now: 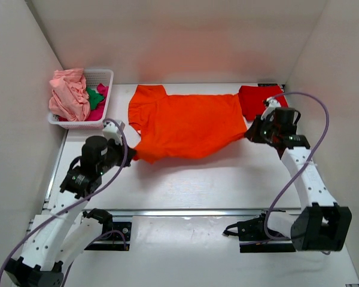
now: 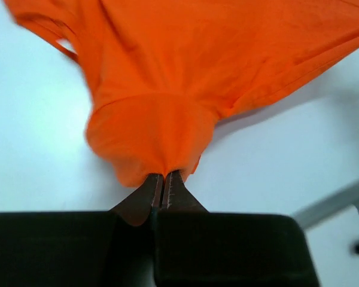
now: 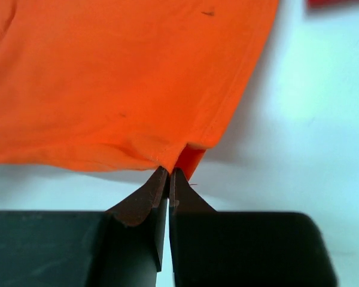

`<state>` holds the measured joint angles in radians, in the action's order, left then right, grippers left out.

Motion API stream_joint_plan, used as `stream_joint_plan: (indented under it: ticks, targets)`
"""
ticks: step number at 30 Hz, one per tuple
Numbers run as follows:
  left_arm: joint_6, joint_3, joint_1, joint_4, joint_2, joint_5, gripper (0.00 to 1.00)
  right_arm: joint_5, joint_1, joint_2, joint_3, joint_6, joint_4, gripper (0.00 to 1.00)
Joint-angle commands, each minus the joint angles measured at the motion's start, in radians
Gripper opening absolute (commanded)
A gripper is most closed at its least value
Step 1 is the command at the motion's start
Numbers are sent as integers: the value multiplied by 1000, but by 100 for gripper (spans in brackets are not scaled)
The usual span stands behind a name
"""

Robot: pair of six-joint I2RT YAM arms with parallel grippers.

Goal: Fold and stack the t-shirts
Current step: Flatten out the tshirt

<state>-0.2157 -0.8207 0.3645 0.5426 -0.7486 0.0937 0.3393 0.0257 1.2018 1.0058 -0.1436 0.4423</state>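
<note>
Left tool point(image 1: 133, 156) and right tool point(image 1: 248, 134) raised, angled inward, pinch-tight on opposite ends of the orange t-shirt point(image 1: 188, 122)

My right wrist view cuts the red t-shirt point(image 3: 341, 2) to a sliver at its top edge. In the basket point(image 1: 106, 76) at the far left corner of the counter point(image 1: 227, 185), pink cloth point(image 1: 69, 95) buries a green piece point(image 1: 95, 97) and a magenta piece point(image 1: 102, 89), probably shirts. The orange t-shirt point(image 2: 227, 54) overruns my left wrist view, its sleeve point(image 2: 45, 30) blurred.
</note>
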Motion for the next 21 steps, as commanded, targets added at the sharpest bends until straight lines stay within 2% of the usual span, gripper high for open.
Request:
stream_joint_plan:
  ticks: [1,4,10,16,21]
  targets:
    - [-166,77,22,46,64,121,0,-53,-21,-111,-108,-137,96,0]
    - [-252,173,27,68,98,219,0,-11,55,-163,-209,-185,173,0]
    - [-332,258,16,141,164,238,0,-86,36,-235,-283,-261,308,0]
    - [-369,276,13,221,187,189,0,-85,62,-255,-387,-277,352,0]
    - [-364,252,-27,223,141,129,0,-115,51,-176,-365,-260,369,0]
